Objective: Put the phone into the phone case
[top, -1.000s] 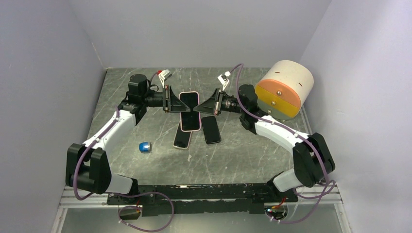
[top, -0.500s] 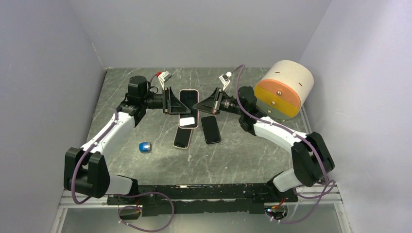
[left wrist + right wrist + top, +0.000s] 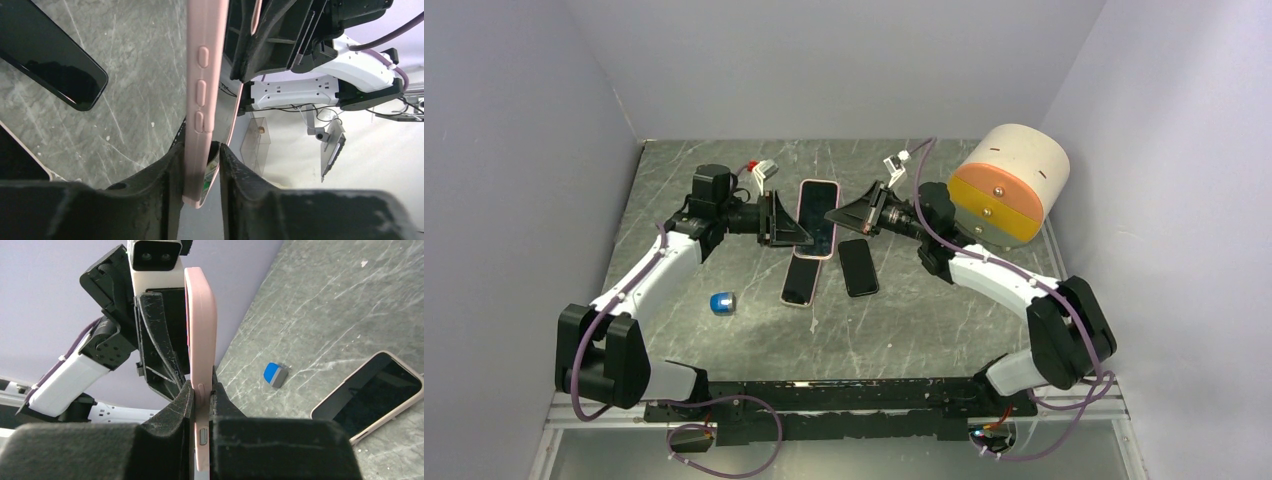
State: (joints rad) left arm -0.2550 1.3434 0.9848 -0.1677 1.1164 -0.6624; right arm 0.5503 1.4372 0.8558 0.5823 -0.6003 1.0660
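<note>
A phone in a pink phone case hangs tilted above the table between both grippers. My left gripper is partly open around its left edge and my right gripper is shut on its right edge. In the left wrist view the case stands edge-on between my fingers; the phone's near corner sits slightly out of the case there. In the right wrist view the case is pinched at my gripper, with the left gripper just behind it.
On the table below lie a second phone in a pink case and a bare black phone. A small blue object lies front left. A large cream and orange cylinder stands at the right wall.
The cased phone has moved a little to the right and tilted, losing the white glare on its screen. Both grippers shifted with it, and the left one dropped slightly.
</note>
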